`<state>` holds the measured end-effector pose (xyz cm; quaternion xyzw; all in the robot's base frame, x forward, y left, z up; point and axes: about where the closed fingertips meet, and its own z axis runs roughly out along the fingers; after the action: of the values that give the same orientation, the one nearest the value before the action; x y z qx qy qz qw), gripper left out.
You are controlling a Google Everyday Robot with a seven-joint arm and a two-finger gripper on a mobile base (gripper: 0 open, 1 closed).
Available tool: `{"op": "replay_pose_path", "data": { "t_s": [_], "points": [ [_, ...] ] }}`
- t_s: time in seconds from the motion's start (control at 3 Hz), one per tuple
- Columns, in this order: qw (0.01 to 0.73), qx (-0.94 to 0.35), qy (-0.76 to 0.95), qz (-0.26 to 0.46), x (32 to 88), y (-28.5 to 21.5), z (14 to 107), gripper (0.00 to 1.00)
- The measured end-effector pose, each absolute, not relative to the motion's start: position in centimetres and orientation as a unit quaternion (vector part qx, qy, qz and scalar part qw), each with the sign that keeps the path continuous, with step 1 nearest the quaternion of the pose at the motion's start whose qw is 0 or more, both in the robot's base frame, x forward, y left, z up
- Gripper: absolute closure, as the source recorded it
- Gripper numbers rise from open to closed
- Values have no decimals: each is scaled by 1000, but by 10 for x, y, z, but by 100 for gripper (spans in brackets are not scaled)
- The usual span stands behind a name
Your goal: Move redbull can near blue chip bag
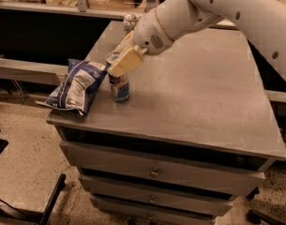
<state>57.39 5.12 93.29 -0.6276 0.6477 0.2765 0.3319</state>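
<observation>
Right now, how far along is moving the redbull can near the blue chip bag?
Done: the redbull can is upright close beside the blue chip bag, near the front edge of the table. In hand: the gripper is opening around the can's top. Left: pulling clear.
</observation>
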Motion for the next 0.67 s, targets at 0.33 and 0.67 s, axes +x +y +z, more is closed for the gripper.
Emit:
{"op": "replay_pose_path", "data": {
  "t_s": [0.33, 0.67],
  "points": [
    [320, -639, 631, 302, 569, 66, 929, 59],
    [318, -641, 629, 304, 568, 69, 929, 36]
  ]
}}
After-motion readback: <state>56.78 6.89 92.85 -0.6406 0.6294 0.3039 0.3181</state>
